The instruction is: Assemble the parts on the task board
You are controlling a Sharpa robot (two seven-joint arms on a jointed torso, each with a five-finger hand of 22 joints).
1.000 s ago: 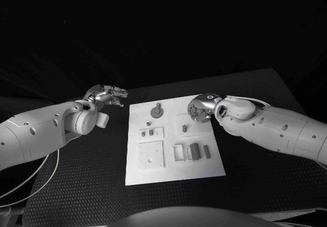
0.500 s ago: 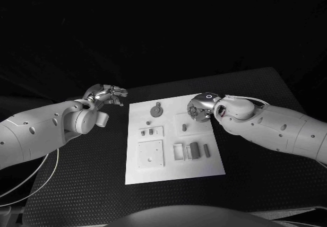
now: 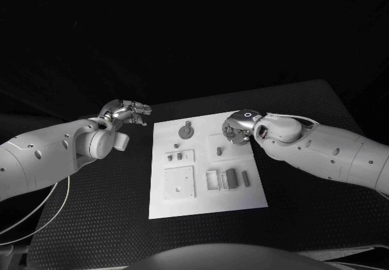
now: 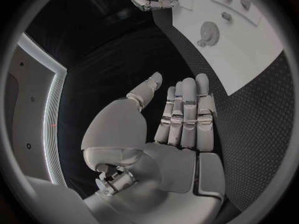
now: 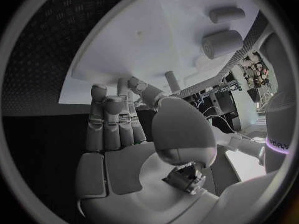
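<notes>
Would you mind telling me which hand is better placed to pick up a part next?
Probably the right hand: it hangs over the board's far right corner, near the parts there. The left hand is open beside the board, over the mat.

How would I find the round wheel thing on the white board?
Look at the white task board on the black table. Near its far end, closer to the left hand, lies the gear. It is the only wheel-shaped part.

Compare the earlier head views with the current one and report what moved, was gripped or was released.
Nothing visibly changed. The left hand stays open over the black table beside the task board, the right hand stays open over the board's far right corner, and the gear-shaped part and the other parts lie where they were.
</notes>
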